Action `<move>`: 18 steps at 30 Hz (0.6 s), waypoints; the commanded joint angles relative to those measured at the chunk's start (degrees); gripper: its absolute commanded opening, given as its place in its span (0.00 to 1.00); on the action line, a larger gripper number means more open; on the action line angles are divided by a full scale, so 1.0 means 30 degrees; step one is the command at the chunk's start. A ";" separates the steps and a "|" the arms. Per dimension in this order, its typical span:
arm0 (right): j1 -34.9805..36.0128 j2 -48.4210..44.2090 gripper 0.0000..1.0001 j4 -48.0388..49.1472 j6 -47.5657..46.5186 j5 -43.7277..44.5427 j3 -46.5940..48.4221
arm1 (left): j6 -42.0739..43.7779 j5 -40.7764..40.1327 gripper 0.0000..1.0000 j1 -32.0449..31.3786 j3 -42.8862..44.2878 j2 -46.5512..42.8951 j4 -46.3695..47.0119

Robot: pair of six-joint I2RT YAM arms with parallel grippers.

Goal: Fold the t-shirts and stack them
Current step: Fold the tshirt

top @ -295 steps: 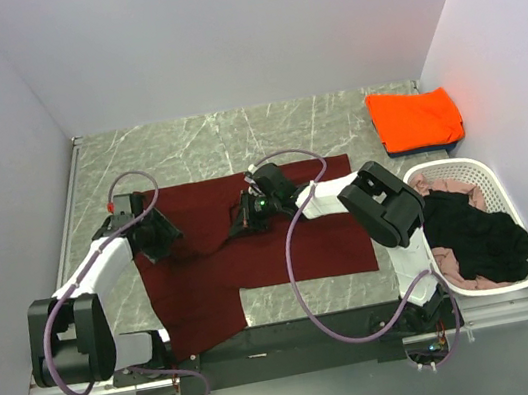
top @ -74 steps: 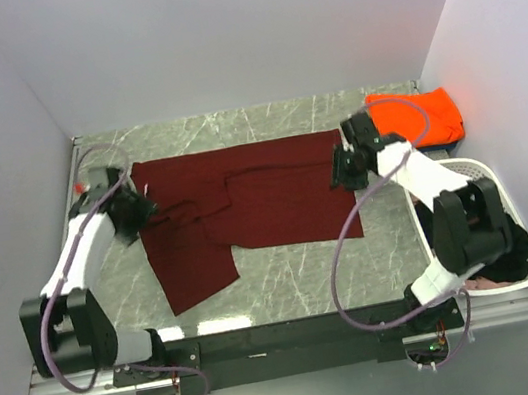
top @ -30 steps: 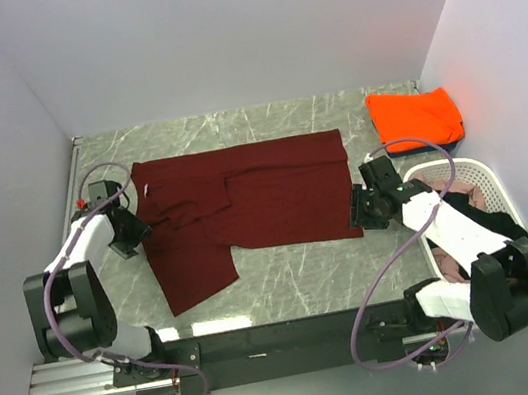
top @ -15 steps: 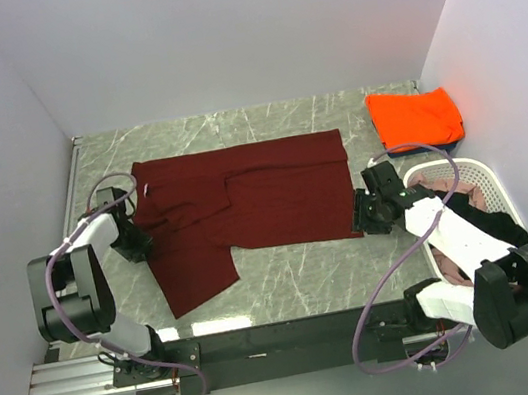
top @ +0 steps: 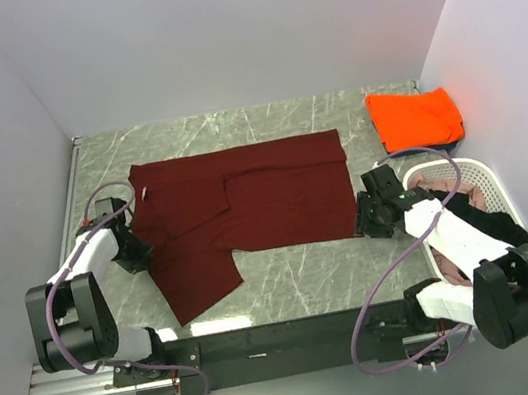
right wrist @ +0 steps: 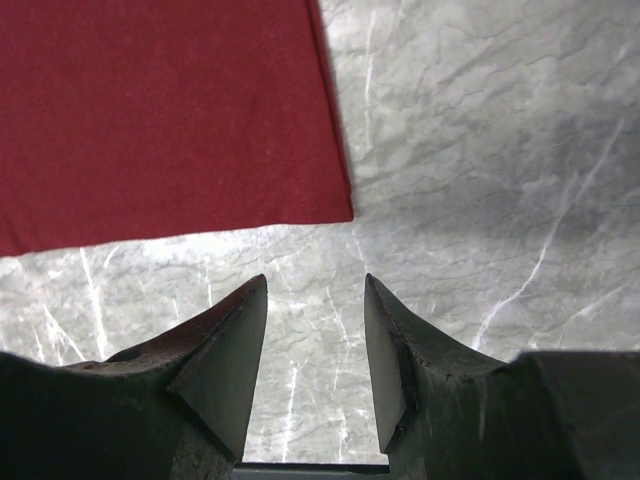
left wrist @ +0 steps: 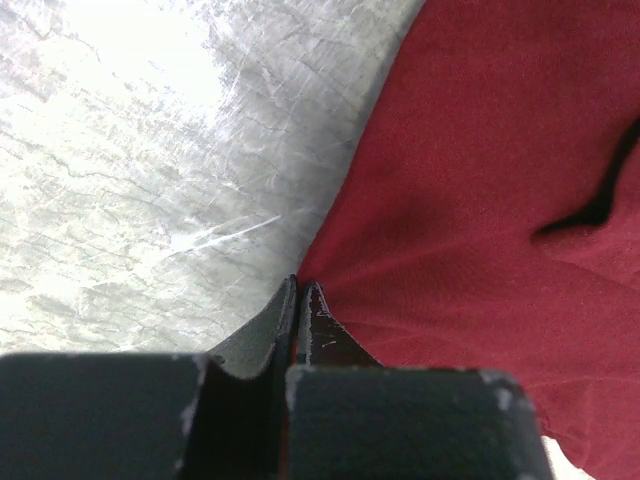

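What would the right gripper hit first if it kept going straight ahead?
Likely the bare marble table just ahead of the open right gripper, short of the corner of the dark maroon t-shirt; if its tilt is shallow, that corner comes first. Depth unclear.

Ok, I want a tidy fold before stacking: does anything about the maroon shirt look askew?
Yes. The maroon shirt is no clean rectangle: its near left flap juts out, slanted, past the rest of the near edge. The left gripper pinches the shirt's left edge; the right gripper is open above the table.
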 commanded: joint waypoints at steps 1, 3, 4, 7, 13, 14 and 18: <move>-0.0044 0.0140 0.50 0.0286 0.0603 0.1096 -0.0056 | -0.0207 -0.0139 0.01 0.0067 0.0103 -0.0478 -0.0392; -0.0103 0.0403 0.50 0.0491 0.0779 0.1155 -0.0085 | -0.0089 0.0007 0.01 0.0038 0.0074 -0.0419 -0.0304; -0.0161 0.0550 0.50 0.0753 0.0867 0.1127 -0.0056 | -0.0089 0.0008 0.01 0.0038 0.0074 -0.0361 -0.0246; -0.0220 0.1252 0.50 0.1193 0.1014 0.0805 0.0061 | -0.0031 0.0066 0.01 0.0038 0.0074 -0.0214 -0.0246; -0.0249 0.2805 0.49 0.1838 0.1365 0.0686 0.0559 | 0.0057 0.0154 0.01 0.0038 -0.0043 -0.0302 -0.0041; -0.0249 0.3010 0.49 0.1869 0.1424 0.0745 0.0705 | 0.0057 0.0067 0.01 0.0038 -0.0072 -0.0330 0.0018; -0.0249 0.4007 0.48 0.2073 0.1541 0.0979 0.1028 | 0.0116 0.0066 0.01 0.0009 -0.0131 -0.0243 0.0135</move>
